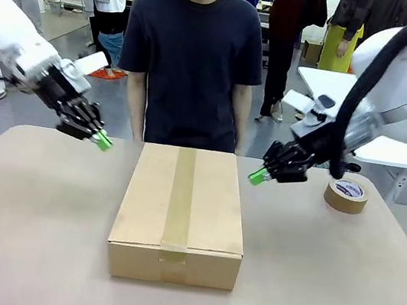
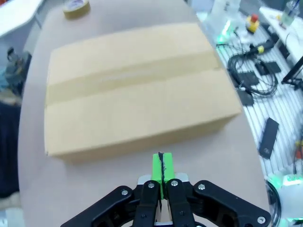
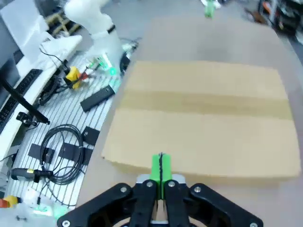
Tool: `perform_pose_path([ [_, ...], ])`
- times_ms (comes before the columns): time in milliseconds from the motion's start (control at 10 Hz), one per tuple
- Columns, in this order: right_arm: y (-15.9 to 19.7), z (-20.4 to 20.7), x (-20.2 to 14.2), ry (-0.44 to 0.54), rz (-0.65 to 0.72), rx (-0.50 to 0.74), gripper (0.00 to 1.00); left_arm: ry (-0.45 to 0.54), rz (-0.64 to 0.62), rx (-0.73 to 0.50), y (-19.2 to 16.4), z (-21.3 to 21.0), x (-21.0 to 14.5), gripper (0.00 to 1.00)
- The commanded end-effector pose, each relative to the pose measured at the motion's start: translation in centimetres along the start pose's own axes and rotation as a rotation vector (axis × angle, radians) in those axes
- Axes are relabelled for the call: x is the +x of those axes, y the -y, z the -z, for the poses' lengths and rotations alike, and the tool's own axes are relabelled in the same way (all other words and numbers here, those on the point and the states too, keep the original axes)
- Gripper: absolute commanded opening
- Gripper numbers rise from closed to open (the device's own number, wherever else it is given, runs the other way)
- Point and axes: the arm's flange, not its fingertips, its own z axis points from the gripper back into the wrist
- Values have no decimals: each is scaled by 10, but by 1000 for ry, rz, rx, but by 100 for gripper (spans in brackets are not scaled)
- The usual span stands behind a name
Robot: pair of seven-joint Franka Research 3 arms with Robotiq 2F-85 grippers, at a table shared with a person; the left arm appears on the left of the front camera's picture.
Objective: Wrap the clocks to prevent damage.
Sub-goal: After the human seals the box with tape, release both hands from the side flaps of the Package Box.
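Observation:
A closed cardboard box sealed with a strip of brown tape along its top lies in the middle of the table; the clocks are out of view. My left gripper hovers shut just off the box's far left corner, holding nothing. My right gripper hovers shut off the box's far right corner, also holding nothing. In the left wrist view the box lies beyond the closed green pads. The right wrist view has the box ahead of its closed pads.
A roll of brown tape lies on the table at the right. A person in a dark shirt stands at the far edge behind the box. Beyond the table's side, cables and devices lie on a ribbed metal platform.

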Motion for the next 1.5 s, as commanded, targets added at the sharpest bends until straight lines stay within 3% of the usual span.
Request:
perform_pose_path([
  [0,-37,-20,14,-102,110,-126,1,-70,-52,46,29,-26,4,0],
  [300,-79,-62,27,-120,126,-293,1,-77,-76,152,65,-63,3,0],
  [400,-73,-66,21,-117,75,-312,1,-72,-49,97,40,-55,4,0],
  [500,-68,-64,32,-102,108,-254,1,-72,-49,97,40,-55,4,0],
  [1400,-68,-64,32,-102,108,-254,1,-72,-49,97,40,-55,4,0],
])
